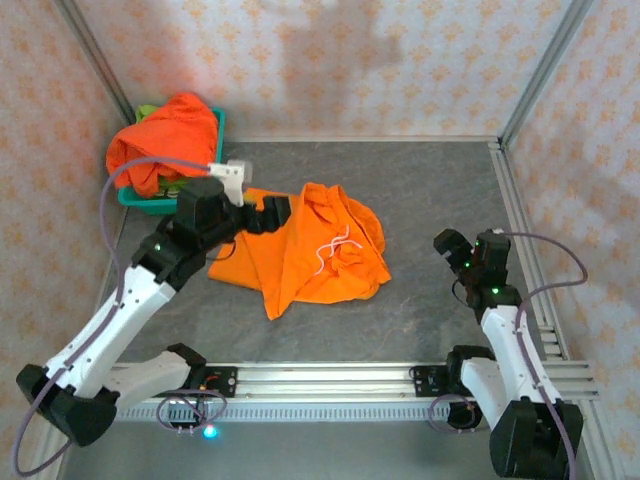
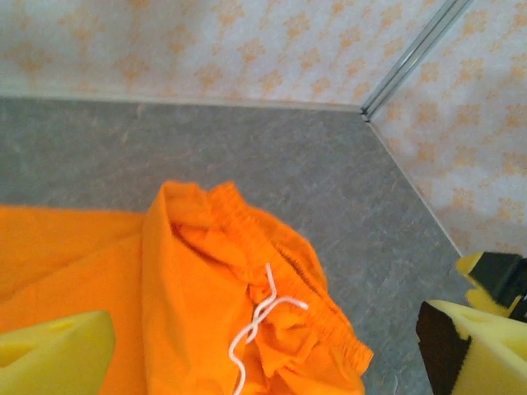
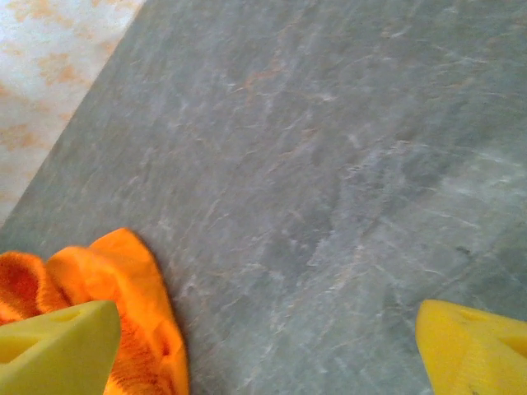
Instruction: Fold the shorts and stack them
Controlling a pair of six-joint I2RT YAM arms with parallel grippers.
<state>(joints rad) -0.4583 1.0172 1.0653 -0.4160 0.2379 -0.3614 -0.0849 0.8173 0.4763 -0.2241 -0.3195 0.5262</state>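
Grey table (image 1: 440,190) sitting between patterned walls (image 1: 350,60), orange shorts (image 1: 310,262) lying under released left gripper (image 1: 270,213), right gripper (image 1: 450,247) gaping empty nearby

Even, bright light given from overhead, a soft grey shadow thrown on the wall (image 1: 330,45) beyond the far edge of the worktop (image 1: 430,190), yellow fingertips (image 2: 49,358) blurred at the wrist views' lower corners, orange shorts (image 2: 198,296) rendered oversaturated, texture softened.

Orange shorts (image 1: 310,255) rumpled at centre; 2nd orange (image 1: 165,140) + green (image 1: 148,110) in basket (image 1: 135,200).
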